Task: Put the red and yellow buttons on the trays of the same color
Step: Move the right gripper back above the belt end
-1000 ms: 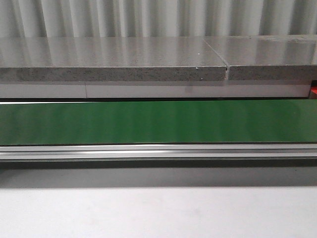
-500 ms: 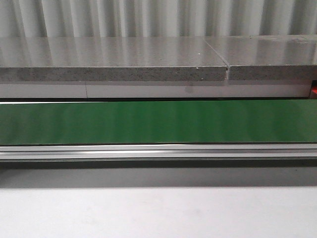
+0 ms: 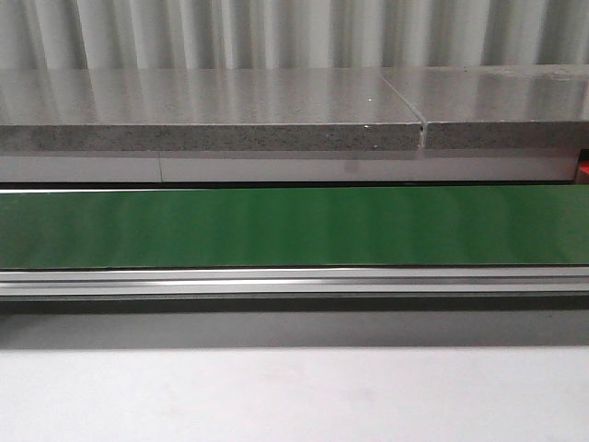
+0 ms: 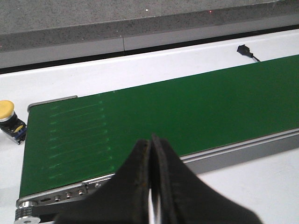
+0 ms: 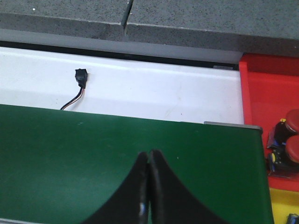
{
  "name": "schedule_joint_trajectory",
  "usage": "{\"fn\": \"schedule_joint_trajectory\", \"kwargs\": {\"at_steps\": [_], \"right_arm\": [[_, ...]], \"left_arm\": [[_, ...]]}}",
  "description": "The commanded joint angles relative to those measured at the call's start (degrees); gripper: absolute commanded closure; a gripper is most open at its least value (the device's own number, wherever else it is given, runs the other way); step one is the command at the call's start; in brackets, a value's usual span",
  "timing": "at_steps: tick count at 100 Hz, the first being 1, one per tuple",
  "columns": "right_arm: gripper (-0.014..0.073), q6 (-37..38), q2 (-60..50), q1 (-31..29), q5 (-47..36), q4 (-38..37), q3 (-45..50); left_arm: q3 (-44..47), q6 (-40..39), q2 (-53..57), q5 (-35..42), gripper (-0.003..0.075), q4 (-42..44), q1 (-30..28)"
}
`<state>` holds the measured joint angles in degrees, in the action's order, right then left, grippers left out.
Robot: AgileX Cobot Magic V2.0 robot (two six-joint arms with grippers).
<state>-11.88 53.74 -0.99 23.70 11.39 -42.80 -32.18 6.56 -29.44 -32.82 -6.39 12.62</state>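
Observation:
A yellow button point(image 4: 8, 113) stands on the white table just off the end of the green belt point(image 4: 163, 116) in the left wrist view. My left gripper point(image 4: 151, 139) is shut with nothing in it, over the belt's near edge. In the right wrist view two red buttons point(image 5: 292, 140) sit in the red tray point(image 5: 268, 93) beyond the belt's end, and a yellow tray point(image 5: 282, 198) lies beside it. My right gripper point(image 5: 149, 153) is shut and empty above the belt point(image 5: 93, 154). The front view shows neither gripper and no button.
A bare green conveyor belt point(image 3: 294, 226) with an aluminium rail point(image 3: 294, 281) runs across the front view, a grey stone ledge point(image 3: 212, 110) behind it. A small black connector on a wire point(image 5: 80, 77) lies on the white table behind the belt.

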Motion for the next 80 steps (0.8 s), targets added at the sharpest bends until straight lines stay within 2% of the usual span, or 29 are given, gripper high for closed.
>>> {"fn": "schedule_joint_trajectory", "kwargs": {"at_steps": [1,20,47,80], "right_arm": [[0.0666,-0.47,-6.14,0.01,-4.99,-0.3,2.05],[0.0666,-0.47,-18.07,0.01,-4.82,-0.3,8.48],[0.0666,-0.47,-31.45,0.01,0.16,-0.3,13.4],[0.0666,-0.47,-35.12,0.01,1.87,-0.25,14.12]], "left_arm": [[-1.46,-0.1,-0.23,3.88,0.0741,-0.55,0.4],[-1.46,-0.1,-0.23,3.88,0.0741,-0.66,0.4],[-1.46,-0.1,-0.23,4.05,0.0741,-0.66,0.4],[-1.46,-0.1,-0.23,11.34,0.0741,0.21,0.4]]}}
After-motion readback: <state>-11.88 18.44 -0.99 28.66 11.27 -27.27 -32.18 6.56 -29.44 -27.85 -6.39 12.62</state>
